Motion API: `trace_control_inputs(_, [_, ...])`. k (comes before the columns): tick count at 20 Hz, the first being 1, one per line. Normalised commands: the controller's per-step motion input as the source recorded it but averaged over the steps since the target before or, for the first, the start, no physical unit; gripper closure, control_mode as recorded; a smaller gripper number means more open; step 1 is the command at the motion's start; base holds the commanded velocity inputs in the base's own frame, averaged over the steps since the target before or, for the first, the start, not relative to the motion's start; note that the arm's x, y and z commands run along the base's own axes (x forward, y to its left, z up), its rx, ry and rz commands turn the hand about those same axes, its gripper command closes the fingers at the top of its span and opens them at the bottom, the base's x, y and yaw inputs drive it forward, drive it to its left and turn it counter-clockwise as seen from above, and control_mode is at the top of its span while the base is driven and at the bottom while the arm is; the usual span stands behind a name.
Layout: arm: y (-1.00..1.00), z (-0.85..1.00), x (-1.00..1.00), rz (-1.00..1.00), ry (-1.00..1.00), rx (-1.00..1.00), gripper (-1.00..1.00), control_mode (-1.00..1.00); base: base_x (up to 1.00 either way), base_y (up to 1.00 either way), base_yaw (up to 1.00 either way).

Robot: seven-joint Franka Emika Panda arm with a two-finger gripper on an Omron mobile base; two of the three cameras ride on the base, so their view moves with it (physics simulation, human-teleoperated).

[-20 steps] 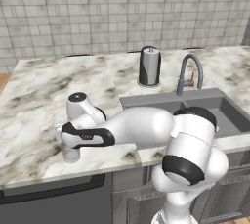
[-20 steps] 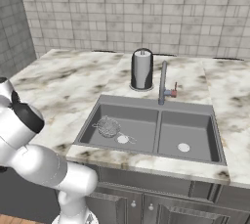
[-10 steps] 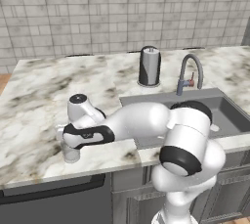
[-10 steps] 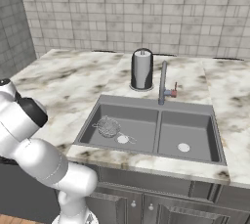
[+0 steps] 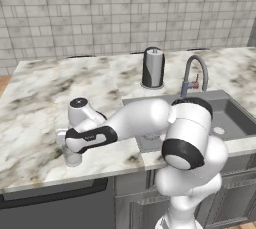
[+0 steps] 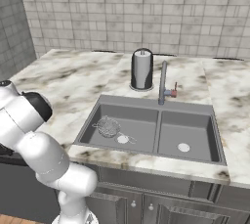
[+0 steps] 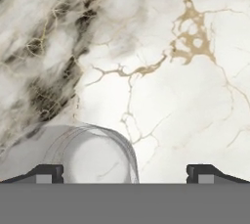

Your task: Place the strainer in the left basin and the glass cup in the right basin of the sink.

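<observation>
The arm reaches low and far to its left across the desk [image 5: 45, 98], forearm level, wrist turned down over the front edge area. The tool [image 7: 125, 173] points straight at the marble top, its two fingertips [image 7: 46, 173] spread as wide as they go and holding nothing. The cup [image 5: 73, 157] stands upright on the desk just under the hand; in the hand view its clear rim [image 7: 93, 154] reaches out past the left fingertip (not centred), and whether it touches that tip cannot be told.

The strainer [image 6: 108, 127] lies in the left basin [image 6: 141, 130] of the sink [image 6: 215, 145], beside the white drain, handle pointing toward the divider. The right basin [image 6: 195, 130] shows its drain. A dark canister [image 6: 142, 69] stands behind the sink next to the faucet [image 6: 163, 81].

Against the frames a half second and a second earlier: the forearm lies a little further from the desk's left edge and the elbow mass has moved up and a little left in the left base view. Opening of the tool unchanged. Strainer, canister and faucet have not moved.
</observation>
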Motion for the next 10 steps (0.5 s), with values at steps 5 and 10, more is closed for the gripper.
trace_control_inputs(5, [0.05,-0.05,0.06,0.00,0.00,0.00,-1.00,-1.00,0.00,0.00,0.00])
trace_control_inputs(10, [0.05,-0.07,0.06,0.00,0.00,0.00,-1.00,-1.00,0.00,0.00,0.00])
